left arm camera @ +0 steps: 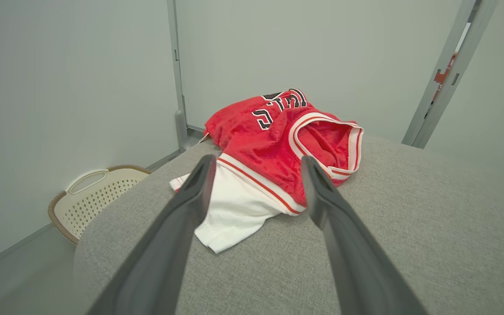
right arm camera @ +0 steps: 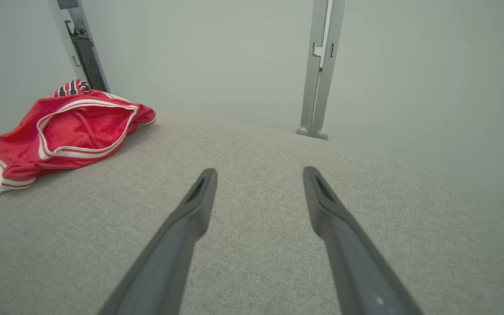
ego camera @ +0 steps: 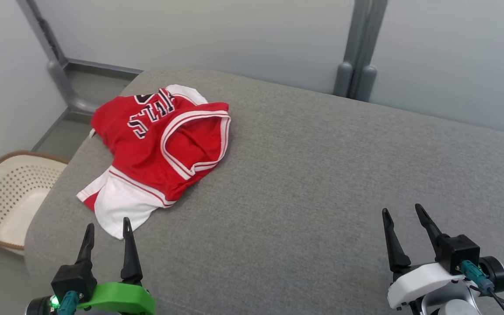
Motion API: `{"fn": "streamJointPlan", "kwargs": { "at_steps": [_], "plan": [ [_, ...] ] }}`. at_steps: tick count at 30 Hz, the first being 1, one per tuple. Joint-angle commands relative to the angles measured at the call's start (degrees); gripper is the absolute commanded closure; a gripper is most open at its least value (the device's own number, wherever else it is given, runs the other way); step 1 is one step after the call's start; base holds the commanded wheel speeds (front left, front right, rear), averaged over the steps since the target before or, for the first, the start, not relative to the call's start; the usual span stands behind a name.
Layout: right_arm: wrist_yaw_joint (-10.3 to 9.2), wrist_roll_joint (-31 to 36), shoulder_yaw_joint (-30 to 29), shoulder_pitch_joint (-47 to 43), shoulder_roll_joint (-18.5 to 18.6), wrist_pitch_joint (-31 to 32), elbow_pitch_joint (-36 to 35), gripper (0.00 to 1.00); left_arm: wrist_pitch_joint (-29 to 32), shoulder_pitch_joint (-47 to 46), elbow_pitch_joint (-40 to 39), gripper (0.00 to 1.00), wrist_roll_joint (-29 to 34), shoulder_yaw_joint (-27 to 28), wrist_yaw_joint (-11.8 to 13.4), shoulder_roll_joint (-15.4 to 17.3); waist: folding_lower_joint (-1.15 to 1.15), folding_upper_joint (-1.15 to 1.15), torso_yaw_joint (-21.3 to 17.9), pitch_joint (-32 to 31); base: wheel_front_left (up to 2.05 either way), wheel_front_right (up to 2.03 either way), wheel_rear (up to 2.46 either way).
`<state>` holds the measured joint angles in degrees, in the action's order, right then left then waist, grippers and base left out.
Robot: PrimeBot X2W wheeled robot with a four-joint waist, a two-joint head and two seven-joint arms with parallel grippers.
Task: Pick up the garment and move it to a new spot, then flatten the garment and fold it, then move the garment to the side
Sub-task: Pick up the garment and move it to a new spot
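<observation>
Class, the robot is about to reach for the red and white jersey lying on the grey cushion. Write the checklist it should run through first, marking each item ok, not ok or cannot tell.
1. Left gripper open and holding nothing: ok.
2. Right gripper open and holding nothing: ok.
3. Garment resting on the cushion, apart from both grippers: ok.
4. Garment lying flat: not ok, it is bunched in a heap.
5. Bare cushion to the garment's right for a new spot: ok.
6. Basket on the floor, apart from the garment: ok.
</observation>
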<state>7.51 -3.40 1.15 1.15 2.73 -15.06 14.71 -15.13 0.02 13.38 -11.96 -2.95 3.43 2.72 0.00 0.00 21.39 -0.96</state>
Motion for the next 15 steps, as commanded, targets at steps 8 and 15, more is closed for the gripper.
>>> {"fn": "streamJointPlan", "kwargs": {
  "at_steps": [8, 15],
  "plan": [
    [-0.04, -0.17, 0.41, -0.52, 0.27, -0.18, -0.25, 0.00, -0.04, 0.93, -0.39, 0.00, 0.19, 1.63, -0.45, 0.29, 0.00, 0.00, 7.68, 0.75, 0.00, 0.00, 0.00],
    [-0.04, 0.62, 0.60, 0.42, 0.28, -0.18, -0.42, 0.00, -0.04, 0.76, -0.99, 0.00, -0.60, 2.33, -0.20, 0.29, 0.00, 0.00, 8.11, 1.88, 0.00, 0.00, 0.00]
  ]
}}
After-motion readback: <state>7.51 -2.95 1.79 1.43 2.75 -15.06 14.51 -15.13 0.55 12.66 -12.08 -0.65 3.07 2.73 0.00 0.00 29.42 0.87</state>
